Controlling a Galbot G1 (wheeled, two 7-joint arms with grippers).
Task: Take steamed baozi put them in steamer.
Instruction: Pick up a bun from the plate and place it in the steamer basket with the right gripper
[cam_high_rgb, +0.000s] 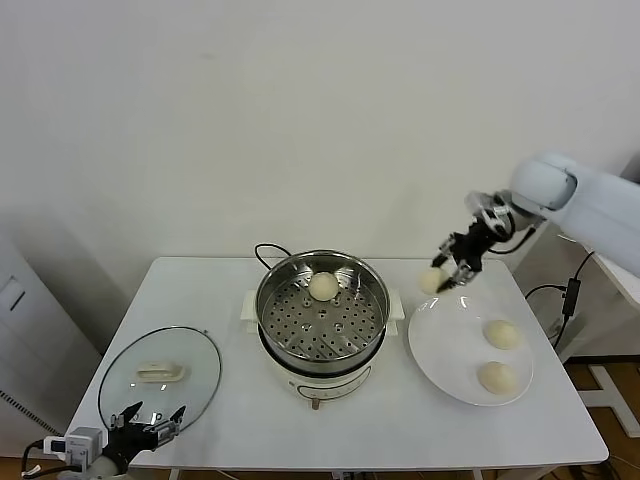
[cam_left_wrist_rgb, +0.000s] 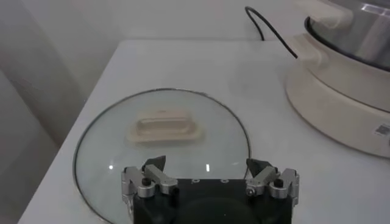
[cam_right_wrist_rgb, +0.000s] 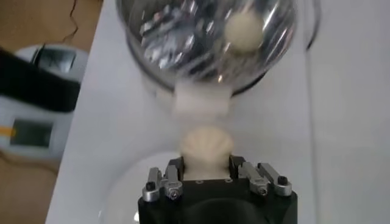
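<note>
The steel steamer (cam_high_rgb: 275, 300) stands mid-table on its cream cooker base, with one pale baozi (cam_high_rgb: 322, 286) at the back of the basket; it also shows in the right wrist view (cam_right_wrist_rgb: 244, 30). My right gripper (cam_high_rgb: 447, 277) is shut on a second baozi (cam_high_rgb: 431, 281), held in the air above the far edge of the white plate (cam_high_rgb: 445, 345), to the right of the steamer. In the right wrist view this baozi (cam_right_wrist_rgb: 206, 146) sits between the jaws. Two more baozi (cam_high_rgb: 502, 334) (cam_high_rgb: 497, 377) lie on the plate. My left gripper (cam_high_rgb: 150, 421) is open, parked low at the front left.
A round glass lid (cam_high_rgb: 130, 385) with a cream handle lies flat at the table's front left, seen under the left gripper (cam_left_wrist_rgb: 207, 165) in the left wrist view. A black cord (cam_high_rgb: 268, 250) runs behind the steamer. A white wall stands behind the table.
</note>
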